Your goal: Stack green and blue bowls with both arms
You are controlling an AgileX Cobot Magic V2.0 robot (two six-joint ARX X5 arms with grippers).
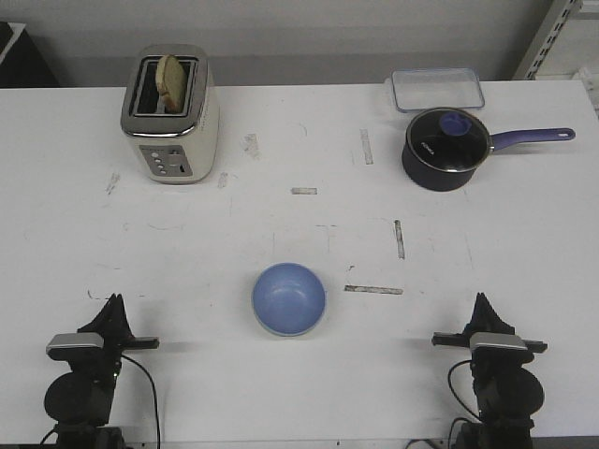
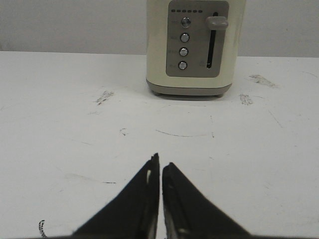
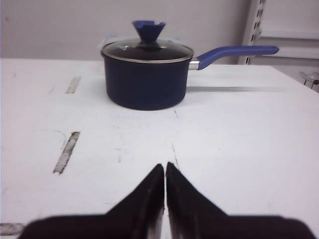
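Left gripper (image 2: 160,167), black with tapered fingers, sat at the near left edge of the white table (image 1: 187,253), its tips nearly touching with only a hairline gap, holding nothing. Right gripper (image 3: 165,168), same build, sat at the near right edge, tips pressed together, likewise holding nothing. Both rested low over bare tabletop, pointed toward the far side. Between the two, near the table's centre line and slightly toward the near side, stood the light periwinkle blue round bowl (image 1: 288,298), upright, opening up, well apart from either gripper. No green showed around its rim in the front view; whether the mint green bowl sat under it could not be told. Short grey tape strips (image 1: 373,290) lay just right of the bowl and farther back. Far left stood a cream and chrome toaster (image 1: 170,114) with a slice of bread (image 1: 169,80) in one slot. Far right stood a dark navy lidded saucepan (image 1: 446,148), purple handle pointing right, with a clear plastic container (image 1: 437,88) just behind it.
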